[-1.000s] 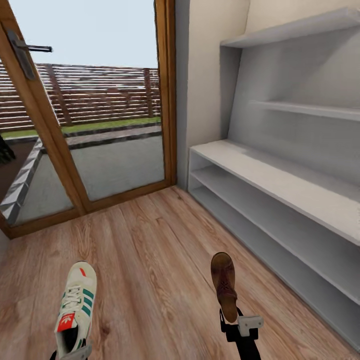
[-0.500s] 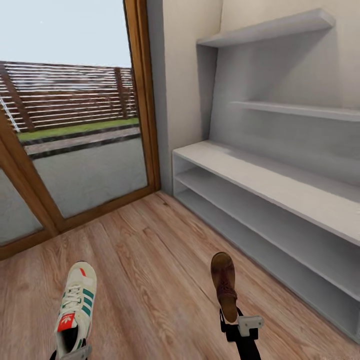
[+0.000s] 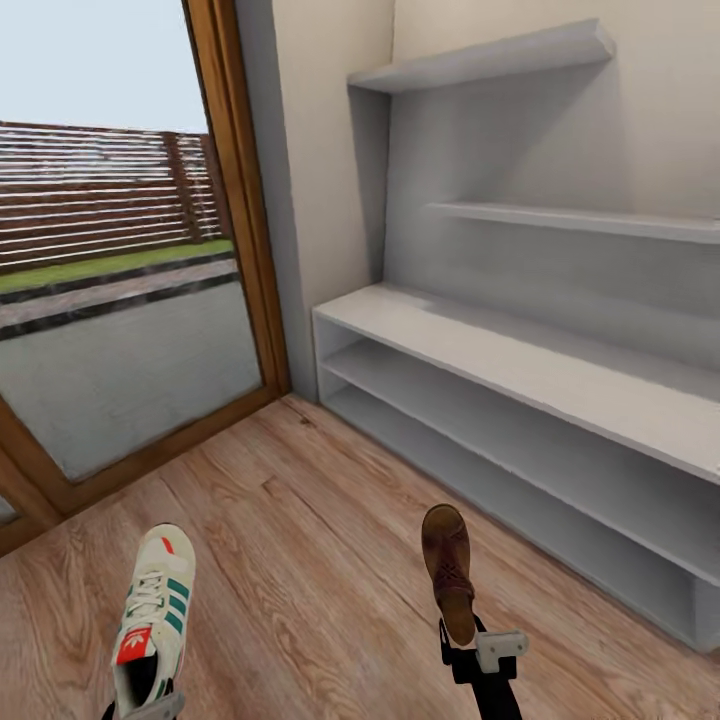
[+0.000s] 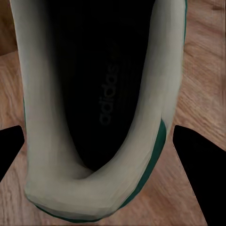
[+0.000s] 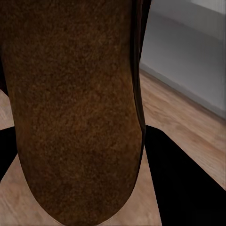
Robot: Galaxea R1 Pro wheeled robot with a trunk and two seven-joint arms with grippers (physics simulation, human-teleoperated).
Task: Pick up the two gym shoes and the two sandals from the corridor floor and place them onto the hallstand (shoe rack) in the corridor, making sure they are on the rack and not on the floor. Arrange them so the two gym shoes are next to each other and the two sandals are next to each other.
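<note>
— Hidden or cut off?
— Left gripper (image 3: 140, 712) mostly cropped at the frame's bottom; hallstand (image 3: 520, 365) cut at right.
— Grip?
— Closed on gym shoe (image 3: 150, 620), heel between fingers (image 4: 200, 162). Right gripper (image 3: 470, 655) clamped on sandal (image 3: 448, 570), both above corridor floor (image 3: 300, 560).

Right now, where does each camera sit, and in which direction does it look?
Head view: on the robot's head, looking forward and down at the wood floor, shoe rack and glass door; left gripper holds the gym shoe, right gripper holds the sandal.
Left wrist view: by the left gripper, looking into the gym shoe's opening; dark fingers flank it.
Right wrist view: by the right gripper, along the sandal, the rack behind.
Shared: both shoes, floor.
</note>
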